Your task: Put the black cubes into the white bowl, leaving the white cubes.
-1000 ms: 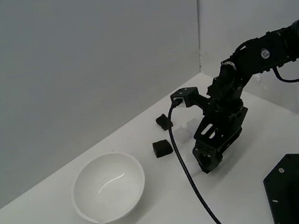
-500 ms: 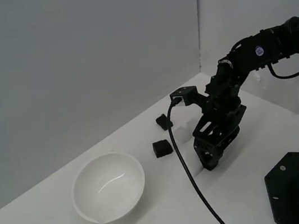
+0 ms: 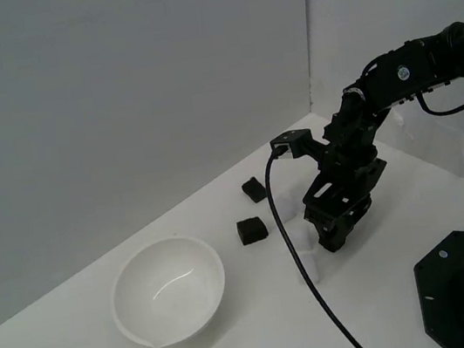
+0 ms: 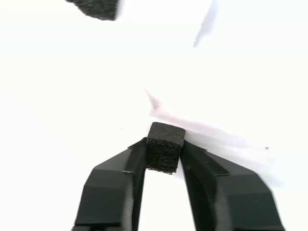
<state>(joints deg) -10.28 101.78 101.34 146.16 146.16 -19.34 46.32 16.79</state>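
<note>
Gripper [image 4: 163, 161]: closed on one black cube [image 4: 165, 147], the cube pinched between the two fingertips with its far end standing proud of them, as the wrist view shows; in the exterior view the gripper [image 3: 331, 242] hangs low over the white table [image 3: 241, 340], to the exterior view's right of the bowl. Two more black cubes lie loose on the table, one [image 3: 251, 229] between bowl and gripper, one [image 3: 254, 190] farther back near the wall. White bowl [image 3: 169, 291]: upright, well apart from the gripper; white cubes [image 3: 310, 266] beside the gripper, faint against the table, number unclear.
</note>
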